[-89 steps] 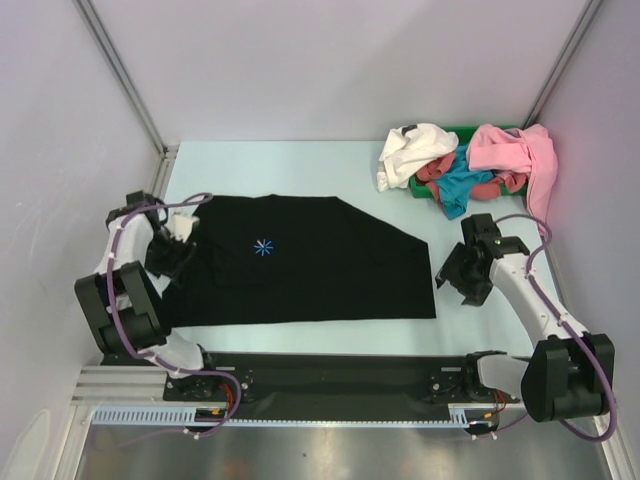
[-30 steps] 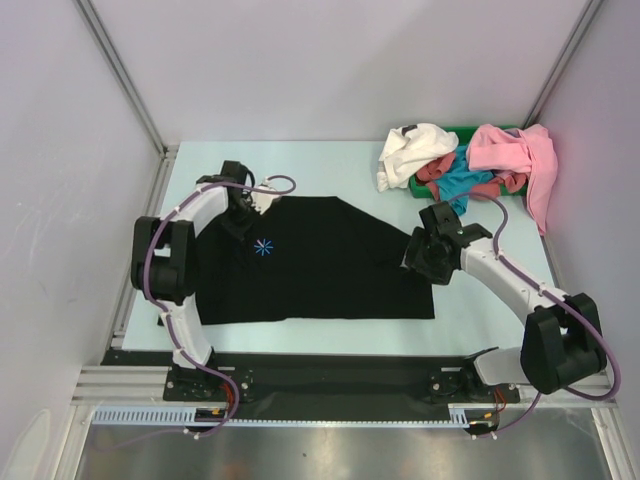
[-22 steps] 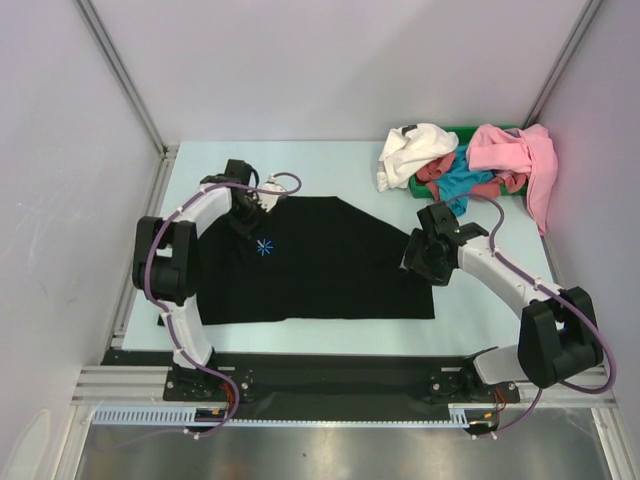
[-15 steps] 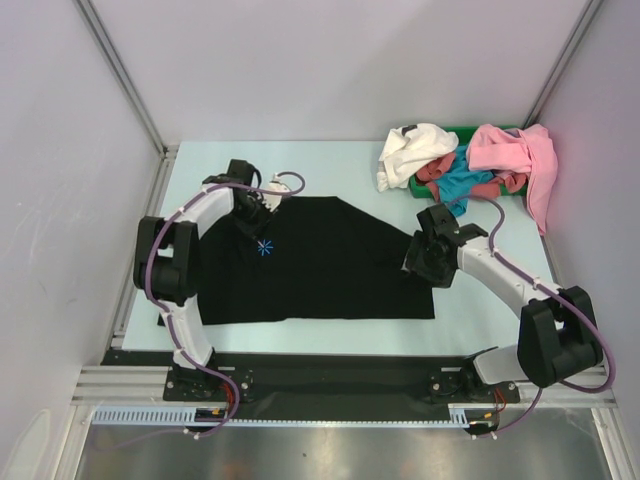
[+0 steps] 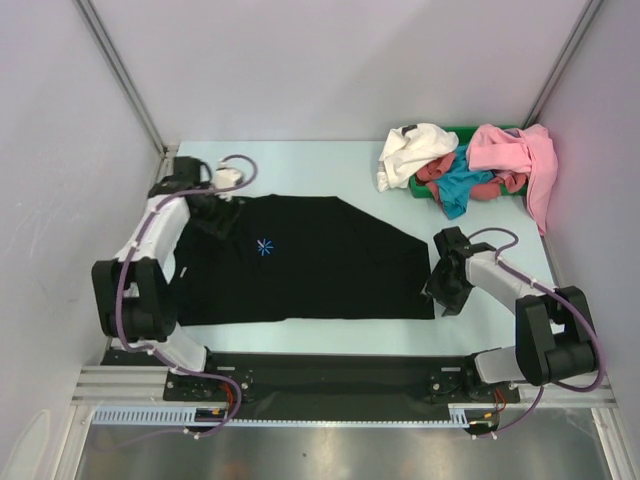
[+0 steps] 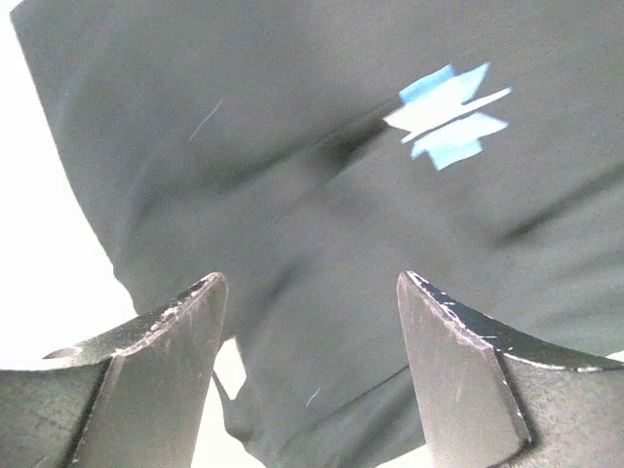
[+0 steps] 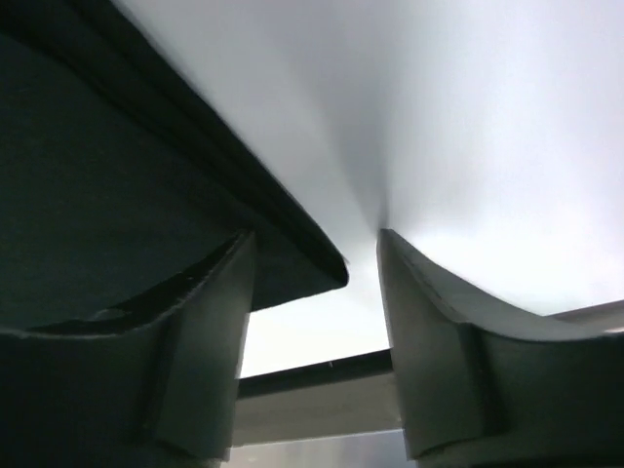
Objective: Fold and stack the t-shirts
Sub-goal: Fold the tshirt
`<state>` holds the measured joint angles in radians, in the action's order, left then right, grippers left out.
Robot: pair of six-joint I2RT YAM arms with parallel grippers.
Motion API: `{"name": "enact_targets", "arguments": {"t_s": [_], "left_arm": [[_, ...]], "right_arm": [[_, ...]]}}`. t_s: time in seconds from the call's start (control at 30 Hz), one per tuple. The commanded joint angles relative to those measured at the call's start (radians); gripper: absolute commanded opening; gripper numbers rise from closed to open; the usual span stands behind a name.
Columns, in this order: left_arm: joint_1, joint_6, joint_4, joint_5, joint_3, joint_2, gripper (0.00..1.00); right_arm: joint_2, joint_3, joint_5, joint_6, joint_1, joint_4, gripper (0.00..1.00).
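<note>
Black t-shirt (image 5: 320, 270): in the top external view it is lying spread flat across the middle of the table (image 5: 300, 160), with its light-blue starburst print (image 5: 264, 246) facing up, left of centre.
Other t-shirts: a white one (image 5: 415, 150), a pink one (image 5: 510, 150), a teal one (image 5: 460, 186) and a red one (image 5: 430, 172) are lying heaped in and over a green bin (image 5: 466, 131) at the far right corner, well apart from the black t-shirt.
Left gripper (image 5: 207, 203): it is hovering at the far left corner of the black t-shirt, beyond the print.
Right gripper (image 5: 447, 287): it is sitting low at the shirt's right edge, close to the near right corner.
Left wrist view, cloth: the black t-shirt (image 6: 292, 195) is filling most of the frame, with the starburst print (image 6: 448, 115) at the upper right and the pale table (image 6: 39, 244) showing on the left.
Left wrist view, jaws: the left gripper (image 6: 307, 283) is standing wide apart and released, holding nothing, with the cloth lying beneath it.
Right wrist view, cloth: the layered edge of the black t-shirt (image 7: 146, 185) is running diagonally down from the upper left, and its corner is poking into the gap between the fingers.
Right wrist view, jaws: the right gripper (image 7: 317, 244) is standing apart, not clamping. Bright table (image 7: 468, 146) is showing between the corner and one finger. Whether the cloth is touching the other finger cannot be told.
</note>
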<state>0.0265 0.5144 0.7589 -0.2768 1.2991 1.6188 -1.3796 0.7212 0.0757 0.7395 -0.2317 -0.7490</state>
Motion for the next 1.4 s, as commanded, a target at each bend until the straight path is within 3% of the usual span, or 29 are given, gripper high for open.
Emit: {"name": "enact_targets", "arguments": {"t_s": [0.0, 0.03, 0.07, 0.2, 0.27, 0.47, 0.5, 0.53, 0.57, 0.67, 0.77, 0.8, 0.83, 0.93, 1.03, 1.2, 1.37], "left_arm": [[-0.199, -0.036, 0.059, 0.203, -0.116, -0.040, 0.76], [-0.226, -0.028, 0.048, 0.226, -0.144, -0.052, 0.77], [-0.250, -0.021, 0.039, 0.244, -0.170, -0.062, 0.77], [-0.307, 0.025, -0.038, 0.332, -0.326, -0.080, 0.77], [-0.310, 0.029, -0.078, 0.373, -0.374, -0.073, 0.77], [-0.313, 0.030, -0.159, 0.418, -0.468, -0.016, 0.75], [-0.313, 0.035, -0.152, 0.412, -0.471, -0.017, 0.75], [-0.313, 0.038, -0.142, 0.404, -0.468, -0.023, 0.75], [-0.313, 0.044, -0.130, 0.387, -0.462, -0.030, 0.75], [-0.313, 0.099, -0.029, 0.251, -0.384, -0.085, 0.76], [-0.318, 0.160, 0.066, 0.058, -0.232, -0.149, 0.79], [-0.316, 0.162, 0.089, 0.004, -0.148, -0.155, 0.89], [-0.316, 0.158, 0.092, -0.071, -0.108, -0.149, 0.90], [-0.313, 0.079, 0.053, -0.110, 0.020, -0.068, 0.92], [-0.312, -0.002, 0.057, -0.033, 0.130, 0.062, 0.86], [-0.312, -0.037, -0.025, 0.016, 0.086, 0.113, 0.81], [-0.306, -0.065, -0.105, -0.076, -0.026, 0.108, 0.77]], "right_arm": [[0.004, -0.028, -0.056, 0.023, 0.000, 0.046, 0.49], [0.004, -0.032, -0.060, 0.027, 0.000, 0.048, 0.43], [0.011, -0.042, -0.056, 0.029, 0.002, 0.045, 0.29], [0.060, -0.055, -0.001, 0.055, 0.018, -0.002, 0.06], [0.083, -0.068, 0.013, 0.064, 0.038, -0.009, 0.00], [0.194, -0.120, 0.019, 0.087, 0.138, -0.039, 0.00], [0.209, -0.120, 0.024, 0.084, 0.143, -0.039, 0.06], [0.229, -0.111, 0.039, 0.075, 0.144, -0.039, 0.19], [0.235, -0.095, 0.053, 0.061, 0.144, -0.047, 0.45], [0.243, -0.007, 0.088, 0.035, 0.140, -0.087, 0.59], [0.234, 0.136, 0.166, 0.003, 0.046, -0.061, 0.59], [0.223, 0.176, 0.185, -0.047, 0.010, -0.032, 0.59], [0.203, 0.208, 0.211, -0.081, -0.033, -0.003, 0.59], [0.059, 0.346, 0.197, -0.213, -0.142, 0.077, 0.56], [-0.120, 0.522, 0.133, -0.314, -0.213, 0.066, 0.50], [-0.341, 0.727, -0.066, -0.423, -0.426, 0.215, 0.54], [-0.580, 0.947, -0.344, -0.330, -0.504, 0.411, 0.54]]}}
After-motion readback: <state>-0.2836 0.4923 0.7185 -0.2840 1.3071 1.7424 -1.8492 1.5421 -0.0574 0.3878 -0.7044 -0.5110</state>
